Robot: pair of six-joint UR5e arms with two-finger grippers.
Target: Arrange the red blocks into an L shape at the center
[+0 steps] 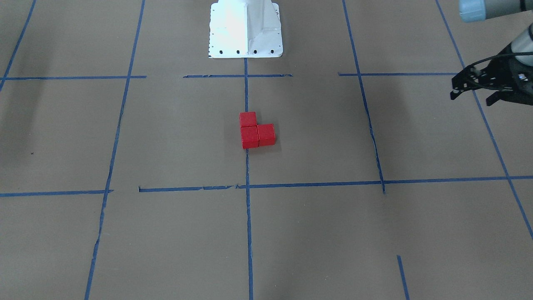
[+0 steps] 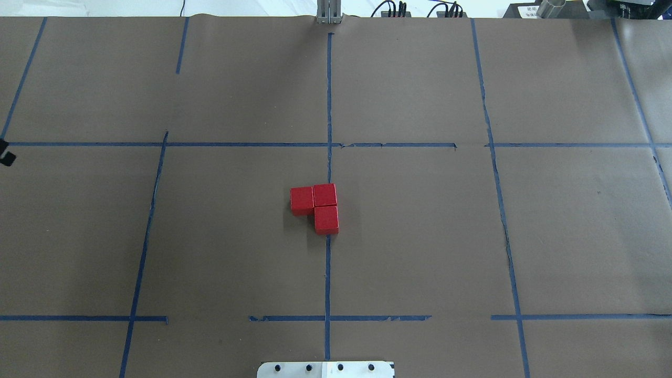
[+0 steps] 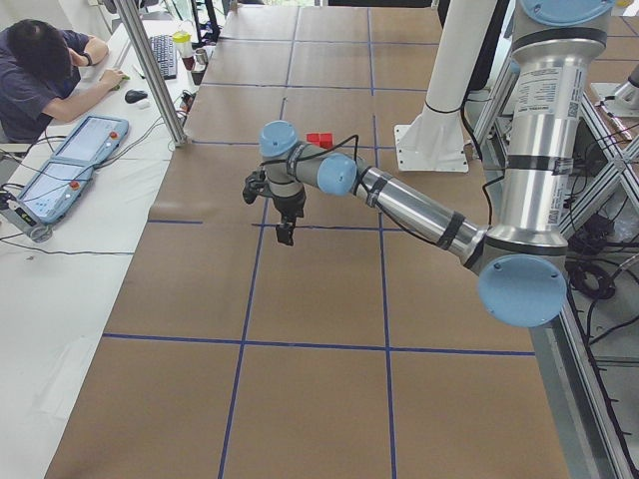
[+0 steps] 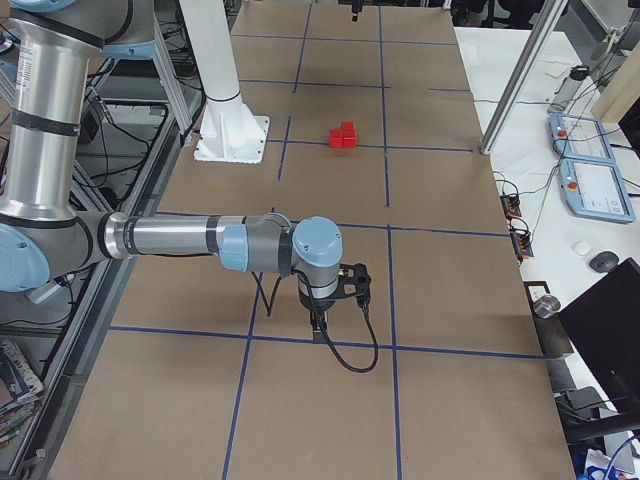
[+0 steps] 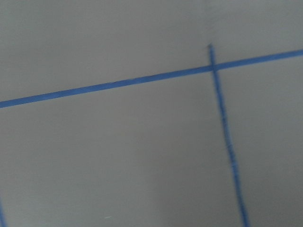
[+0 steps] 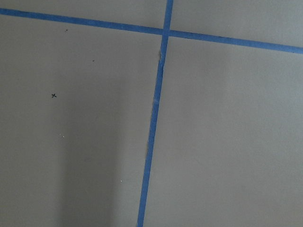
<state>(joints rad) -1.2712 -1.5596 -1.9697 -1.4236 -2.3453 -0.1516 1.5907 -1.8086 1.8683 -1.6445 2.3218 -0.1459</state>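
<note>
Three red blocks sit touching in an L at the center, over the middle blue tape line (image 2: 328, 262): one (image 2: 302, 200) beside the corner block (image 2: 325, 195), and one (image 2: 326, 219) nearer my base. They also show in the front view (image 1: 250, 136) and small in both side views (image 3: 319, 140) (image 4: 343, 136). My left gripper (image 1: 472, 98) hovers open and empty far off to my left, above the paper. My right gripper (image 4: 319, 318) hovers over a tape line far to my right. It shows only in the right side view, open and empty.
The white pillar mount stands at the table's near edge behind the blocks. A person (image 3: 45, 60) sits at a side desk with teach pendants (image 3: 85, 150). Both wrist views show only brown paper and blue tape.
</note>
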